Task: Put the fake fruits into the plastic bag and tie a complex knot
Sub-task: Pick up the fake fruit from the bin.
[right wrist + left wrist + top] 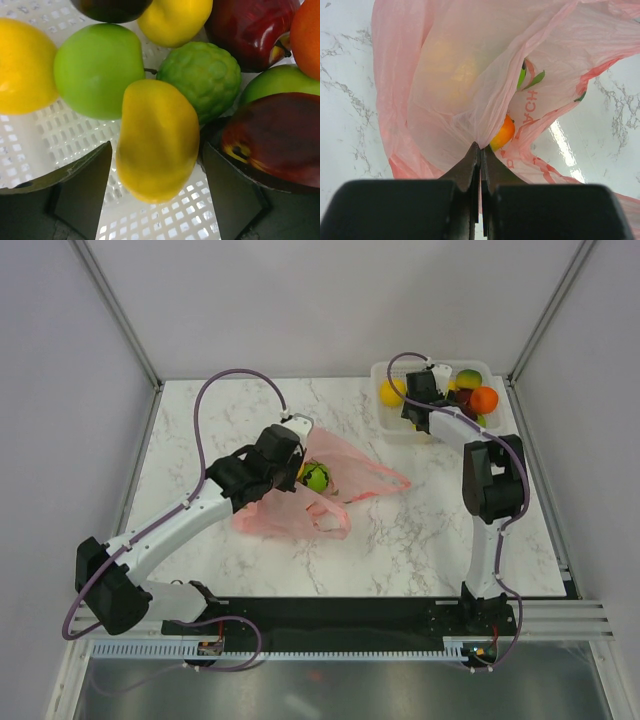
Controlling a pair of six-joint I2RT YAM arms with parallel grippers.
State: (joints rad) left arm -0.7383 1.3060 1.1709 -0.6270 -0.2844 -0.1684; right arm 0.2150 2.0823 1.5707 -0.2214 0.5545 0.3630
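Right wrist: with right hand (156, 150) wide apart, straddling yellow fruit (157, 135); left wrist: with left hand (480, 147), clamped tight on crinkly pink bag (460, 85).

The table (420, 540) is a white slab veined with grey marble lines, its surface glossy. Two things lie directly on it. A pink, crinkled, translucent bag (360, 475) lies near the middle, its bulk spreading flat toward 8 o'clock and a tapering tip reaching toward 3 o'clock; part of it is lifted off the slab at 11 o'clock. A white lattice basket (395, 430) stands in the corner at 1 o'clock, well apart from the bag.
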